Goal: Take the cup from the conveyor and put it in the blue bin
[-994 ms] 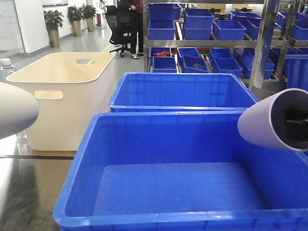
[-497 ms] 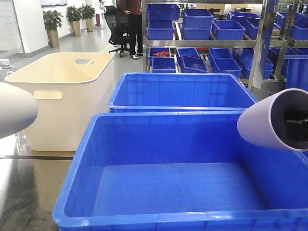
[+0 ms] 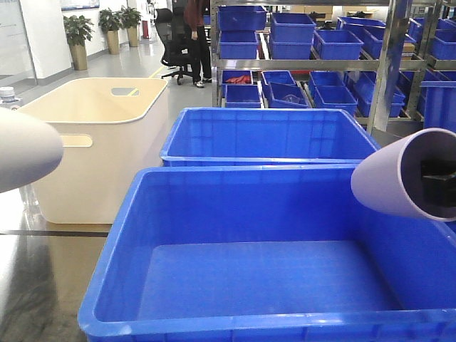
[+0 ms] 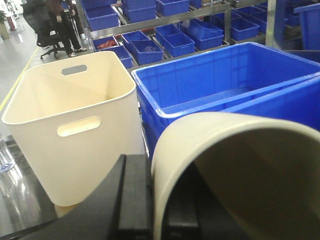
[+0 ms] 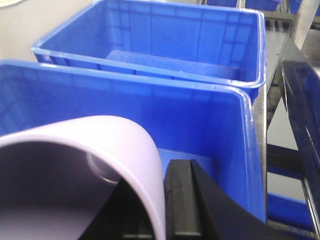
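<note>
Both cups are rim-pinched: right gripper (image 5: 166, 200) holds lilac cup (image 3: 388, 178) over the blue bin (image 3: 249, 172) at 3 o'clock, likely for release; left gripper (image 4: 150, 200) holds cream cup (image 4: 250, 170) at 9 o'clock.

The left pincer (image 4: 152, 202) is matte black; its outer finger (image 4: 134, 200) is a thick, flat slab with a squared edge and a smooth, sloping flank. The right pincer (image 5: 161, 210) is black too. Its finger (image 5: 177, 200) is a dull, rubbery-looking strip beside a glossier, wedge-shaped body.
</note>
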{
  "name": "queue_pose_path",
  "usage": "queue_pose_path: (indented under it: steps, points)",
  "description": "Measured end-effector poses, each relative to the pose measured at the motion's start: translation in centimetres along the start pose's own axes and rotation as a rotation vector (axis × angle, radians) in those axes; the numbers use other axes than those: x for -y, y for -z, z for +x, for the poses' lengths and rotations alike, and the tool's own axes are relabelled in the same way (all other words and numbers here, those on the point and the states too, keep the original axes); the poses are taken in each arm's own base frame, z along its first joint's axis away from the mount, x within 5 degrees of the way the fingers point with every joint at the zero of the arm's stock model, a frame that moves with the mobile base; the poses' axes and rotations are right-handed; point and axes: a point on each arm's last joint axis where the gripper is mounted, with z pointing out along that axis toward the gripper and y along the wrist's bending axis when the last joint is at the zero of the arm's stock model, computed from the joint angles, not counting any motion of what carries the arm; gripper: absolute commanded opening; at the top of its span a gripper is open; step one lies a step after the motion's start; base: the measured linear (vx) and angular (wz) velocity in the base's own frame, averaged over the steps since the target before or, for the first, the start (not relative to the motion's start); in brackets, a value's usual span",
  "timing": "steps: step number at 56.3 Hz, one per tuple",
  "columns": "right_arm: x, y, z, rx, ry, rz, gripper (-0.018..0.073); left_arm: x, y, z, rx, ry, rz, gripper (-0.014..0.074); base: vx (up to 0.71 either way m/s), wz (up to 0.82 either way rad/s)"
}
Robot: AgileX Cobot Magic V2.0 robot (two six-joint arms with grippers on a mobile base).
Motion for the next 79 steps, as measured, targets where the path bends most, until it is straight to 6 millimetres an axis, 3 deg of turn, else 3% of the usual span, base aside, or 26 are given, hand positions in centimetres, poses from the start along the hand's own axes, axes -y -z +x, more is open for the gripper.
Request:
queue_pose_path:
  steps: [10,20,31,41,53,62,71,79]
  points:
    - [0.0,-0.5,-0.4,0.039,-0.010,-0.003,-0.0008,0.7,-5.0,1.0,-0.028,0.044,0.083,0.0059,0.00,0.00]
    - [-0.1,-2.6,-0.1,0.012,-0.054,-0.026,0.0000,4.0,-9.5,3.0,-0.082,-0.059,0.262,0.0063,0.00,0.00]
    - [0.1,-6.9,0.8,-0.043,-0.100,-0.035,0.0056,6.2,-13.6,5.4,-0.135,-0.065,0.329,0.0080,0.00,0.00]
    - [0.4,-11.3,2.5,-0.129,-0.115,-0.026,0.0206,6.9,-16.9,8.5,-0.240,-0.057,0.338,0.0152,0.00,0.00]
    - [0.4,-13.4,4.3,-0.239,-0.120,-0.027,0.0477,7.1,-18.0,10.0,-0.291,-0.051,0.345,0.0371,0.00,0.00]
    - [0.4,-13.3,4.3,-0.239,-0.122,-0.028,0.0552,7.1,-18.0,10.0,-0.289,-0.051,0.344,0.0505,0.00,0.00]
    - [0.4,-12.3,3.7,-0.208,-0.120,-0.030,0.0541,7.0,-17.6,9.6,-0.279,-0.051,0.346,0.0505,0.00,0.00]
    - [0.2,-10.4,2.6,-0.150,-0.116,-0.034,0.0519,6.8,-15.7,7.5,-0.208,-0.056,0.343,0.0440,0.00,0.00]
